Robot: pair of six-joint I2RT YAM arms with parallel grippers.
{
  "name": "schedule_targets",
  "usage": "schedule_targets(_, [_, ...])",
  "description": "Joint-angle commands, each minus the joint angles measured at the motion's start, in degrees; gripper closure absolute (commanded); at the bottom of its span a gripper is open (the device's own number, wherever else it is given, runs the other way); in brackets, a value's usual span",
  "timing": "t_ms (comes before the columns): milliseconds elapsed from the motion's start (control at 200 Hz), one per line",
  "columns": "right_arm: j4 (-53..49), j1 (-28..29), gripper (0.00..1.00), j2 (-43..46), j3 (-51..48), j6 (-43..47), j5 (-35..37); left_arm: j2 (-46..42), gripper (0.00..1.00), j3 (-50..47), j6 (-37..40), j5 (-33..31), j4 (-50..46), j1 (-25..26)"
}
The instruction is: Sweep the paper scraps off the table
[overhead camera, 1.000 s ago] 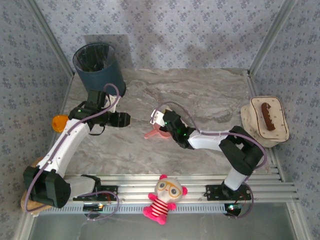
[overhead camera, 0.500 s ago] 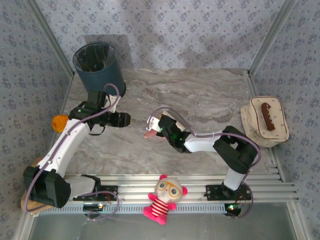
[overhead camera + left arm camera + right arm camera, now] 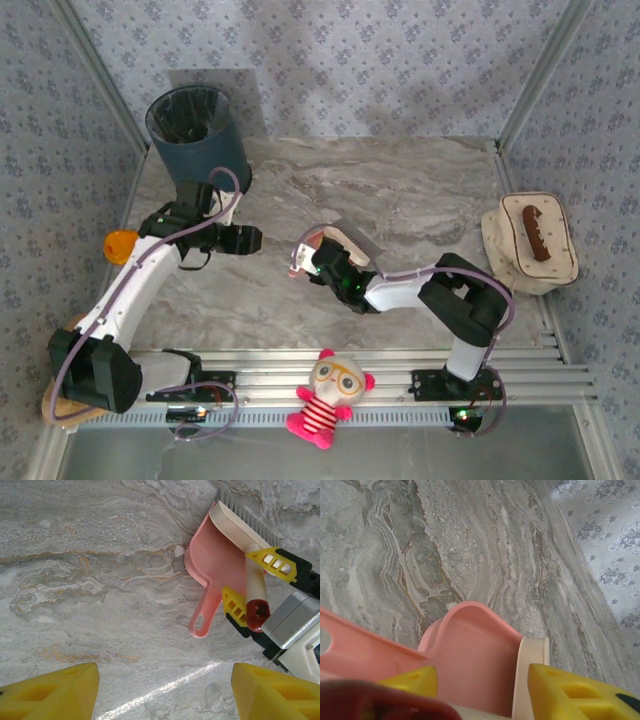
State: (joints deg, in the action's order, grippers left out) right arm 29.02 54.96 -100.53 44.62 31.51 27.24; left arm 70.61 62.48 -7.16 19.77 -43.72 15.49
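L wrist: brush on dustpan, R claw astride, grip unclear; L claw apart.

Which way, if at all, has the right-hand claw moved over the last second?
Yes. The right gripper has shifted slightly toward the table's near edge, closer to the plush doll and farther from the dark bin.

The dustpan is laid on the table, and the brush is laid on it. The bin is stood behind and left of the dustpan, the tray is set well to its right, and the doll is laid before it.
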Motion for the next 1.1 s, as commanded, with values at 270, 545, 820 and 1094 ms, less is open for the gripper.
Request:
schedule_targets(270, [1.8, 2.9, 0.38, 0.2, -1.4, -2.9, 2.2, 0.2, 0.30, 0.7, 0.3, 1.1, -1.2, -0.2])
schedule_targets(545, [2.1, 4.4, 0.34, 2.0, -3.0, -3.5, -0.3, 0.1, 0.29, 0.6, 0.6, 0.9, -1.3, -0.2])
schedule_targets(820, [3.1, 4.7, 0.32, 7.0, -4.0, -5.4, -1.8, 0.1, 0.29, 0.6, 0.7, 0.3, -1.2, -0.2])
schedule_targets(1094, [13.3, 3.8, 0.29, 9.5, -6.7, -9.4, 5.8, -0.6, 0.28, 1.3, -8.4, -13.0, 0.0, -0.2])
